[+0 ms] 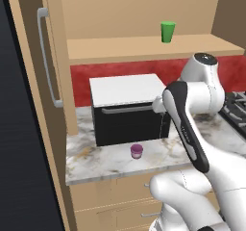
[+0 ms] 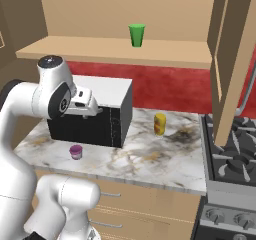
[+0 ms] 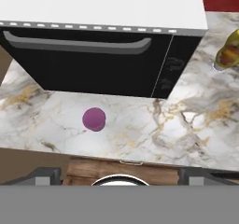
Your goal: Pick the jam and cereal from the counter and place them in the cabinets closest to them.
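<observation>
The jam is a tiny purple jar standing on the marble counter just in front of the black microwave. From the right it shows as the same small jar. My gripper hangs high above the counter's front edge and looks down. It is open, its fingertips are wide apart and nothing is between them. In the hand view the jam lies below, a little left of centre. Above the microwave, the wall cabinet's shelf is exposed. The cereal is out of view.
A green cup stands on the cabinet shelf. A yellowish stacked round item sits on the counter right of the microwave. The stove is at the far right. Open cabinet doors flank the shelf.
</observation>
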Tool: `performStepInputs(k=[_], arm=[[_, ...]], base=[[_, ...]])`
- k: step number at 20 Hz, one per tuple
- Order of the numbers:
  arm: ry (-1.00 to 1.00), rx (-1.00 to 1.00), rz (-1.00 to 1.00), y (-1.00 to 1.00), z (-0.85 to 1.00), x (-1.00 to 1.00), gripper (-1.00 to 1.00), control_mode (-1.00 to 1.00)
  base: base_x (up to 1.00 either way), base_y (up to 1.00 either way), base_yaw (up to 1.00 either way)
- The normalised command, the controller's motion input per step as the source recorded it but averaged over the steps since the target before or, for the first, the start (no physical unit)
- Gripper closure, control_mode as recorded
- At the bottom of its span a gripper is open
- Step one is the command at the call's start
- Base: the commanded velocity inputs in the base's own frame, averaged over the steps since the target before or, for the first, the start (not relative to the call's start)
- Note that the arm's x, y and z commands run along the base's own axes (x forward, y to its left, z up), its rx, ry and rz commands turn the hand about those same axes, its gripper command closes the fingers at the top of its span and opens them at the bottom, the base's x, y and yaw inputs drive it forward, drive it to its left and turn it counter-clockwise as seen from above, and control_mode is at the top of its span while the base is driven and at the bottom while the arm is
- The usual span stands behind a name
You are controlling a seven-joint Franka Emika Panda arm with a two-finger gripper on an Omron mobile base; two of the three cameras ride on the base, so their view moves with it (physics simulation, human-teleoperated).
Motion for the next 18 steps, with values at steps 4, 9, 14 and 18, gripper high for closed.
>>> performStepInputs(k=[4,9,14,18], arm=[[0.0,0.0,0.0,0.05,-0.11,0.0,-1.0,-1.0],[0.0,0.0,0.0,0.07,-0.11,0.0,-1.0,-1.0],[0.01,0.0,0.0,0.08,-0.11,0.0,-1.0,-1.0],[0.01,0.0,0.0,0.11,-0.15,0.0,-1.0,-1.0]], base=[[0.0,0.0,0.0],[0.0,0.0,0.0],[0.0,0.0,0.0],[0.0,0.0,0.0]])
